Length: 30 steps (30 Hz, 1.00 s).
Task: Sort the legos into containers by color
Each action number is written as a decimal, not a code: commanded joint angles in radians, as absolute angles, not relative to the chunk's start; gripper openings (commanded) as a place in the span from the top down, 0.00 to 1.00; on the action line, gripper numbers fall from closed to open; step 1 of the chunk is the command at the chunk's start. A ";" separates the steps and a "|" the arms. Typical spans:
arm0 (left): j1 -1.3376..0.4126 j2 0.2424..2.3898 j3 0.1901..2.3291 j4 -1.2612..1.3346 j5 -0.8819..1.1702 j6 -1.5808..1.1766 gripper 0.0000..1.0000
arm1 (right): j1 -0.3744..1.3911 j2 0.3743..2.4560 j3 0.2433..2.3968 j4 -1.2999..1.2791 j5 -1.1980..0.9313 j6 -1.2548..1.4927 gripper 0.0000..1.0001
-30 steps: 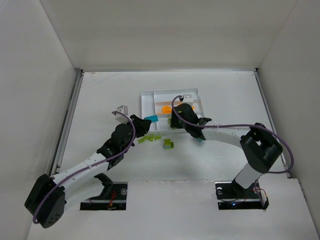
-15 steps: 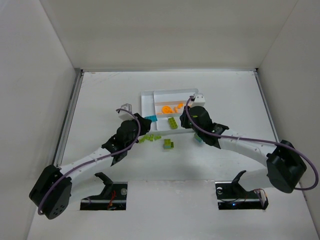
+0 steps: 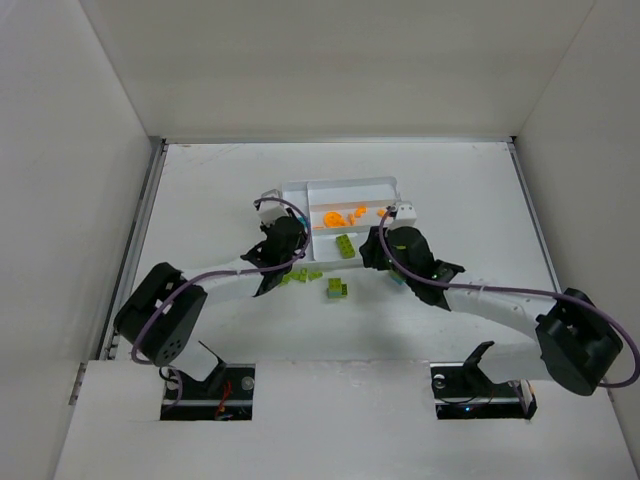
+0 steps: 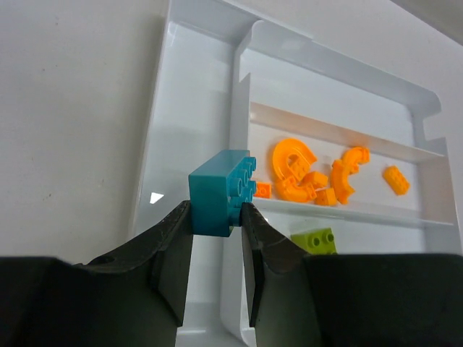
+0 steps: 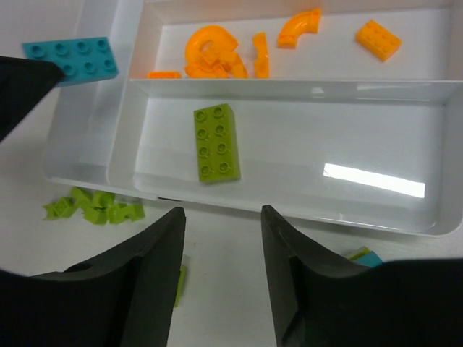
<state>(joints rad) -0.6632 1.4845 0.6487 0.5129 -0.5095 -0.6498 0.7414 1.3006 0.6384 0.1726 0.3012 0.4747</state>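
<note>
The left claw (image 4: 215,215) is pinched on a teal brick (image 4: 219,191), one finger pressed to each side. The brick is held studs sideways over the narrow left compartment (image 4: 199,116) of the white tray (image 4: 156,144), close to the dividing wall. It does not touch the floor of the compartment. No other piece is seen in the part of this compartment that shows.

The right claw (image 5: 221,235) is spread apart with nothing between its fingers. It is held above the near wall of the tray.

Beyond the claws, three long compartments are seen side by side. In the middle compartment (image 5: 427,65) only orange pieces (image 5: 213,54) are gathered: several curved ones clustered toward its left end, a small flat one beside them and a small brick lying apart toward the right. In the nearest compartment (image 5: 362,130) a single lime green brick (image 5: 215,142) lies flat, studs up, toward the left end.

On the counter (image 5: 217,289), just outside the tray's near wall, a small heap of lime green pieces (image 5: 94,208) is left. Beside the right finger of the right claw a teal piece (image 5: 364,255) is partly hidden.
</note>
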 commanded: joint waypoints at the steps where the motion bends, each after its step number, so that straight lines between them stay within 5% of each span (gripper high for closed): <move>1: -0.640 1.528 0.716 0.581 -0.554 -0.637 0.83 | 0.774 1.262 0.643 0.252 0.275 0.460 0.45; 11: -0.639 1.461 0.693 0.555 -0.584 -0.635 0.51 | 0.872 1.261 0.678 0.204 0.227 0.420 0.26; 24: -0.737 1.178 0.526 0.430 -0.568 -0.667 0.69 | 0.992 1.344 0.712 0.169 0.228 0.437 0.22; 30: -0.760 1.060 0.445 0.350 -0.566 -0.686 0.70 | 1.088 1.356 0.748 0.149 0.320 0.453 0.28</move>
